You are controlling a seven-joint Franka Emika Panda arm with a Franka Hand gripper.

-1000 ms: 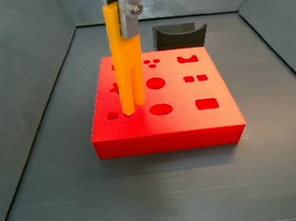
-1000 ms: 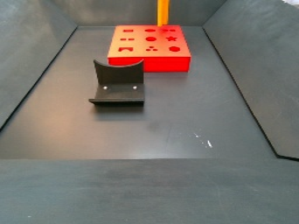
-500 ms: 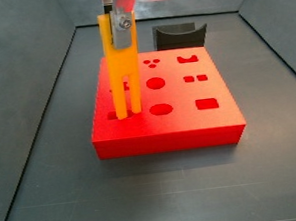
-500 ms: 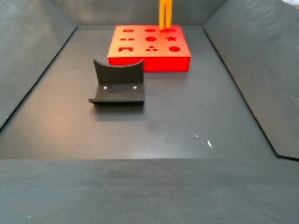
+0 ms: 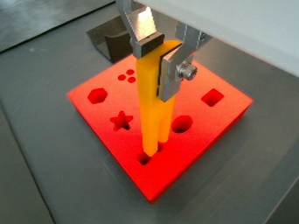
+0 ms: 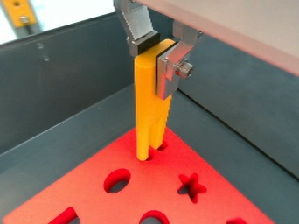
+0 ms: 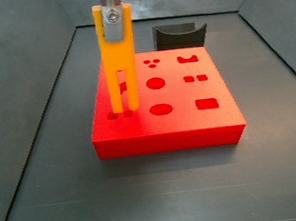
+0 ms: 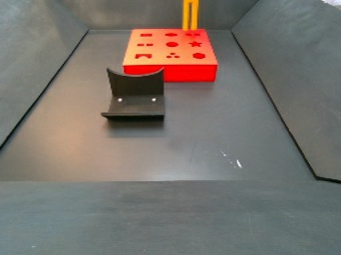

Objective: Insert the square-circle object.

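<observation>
Nearest you in the side view that looks up the floor stands the fixture (image 8: pixel 134 96), a dark L-shaped bracket on its base plate, well apart from the work and out of the way.

Beyond it sits the flat red plastic block with shaped holes (image 7: pixel 164 111). Look at its left edge: the square-circle object (image 7: pixel 115 64), the long, slim orange-yellow bar with two parallel prongs, stands upright there. A second ago its prong tips sat down at the holes by the near-left corner; now, in a wrist view, the tips (image 6: pixel 146 150) are still at the holes, so you can read the bar as having been shifted a little. In my judgement that means the first try did not seat and you are re-aligning, so the insertion is not yet done. Watch that both prongs meet their own holes squarely; a tilted bar could jam.

The gripper (image 5: pixel 163 51) is above the block's left side, its flat silver fingers (image 5: pixel 172 68) with dark pads pinching the bar's upper end from both sides.

In the other side view, behind the red block toward the far right, rests that same dark bracket, untouched.
</observation>
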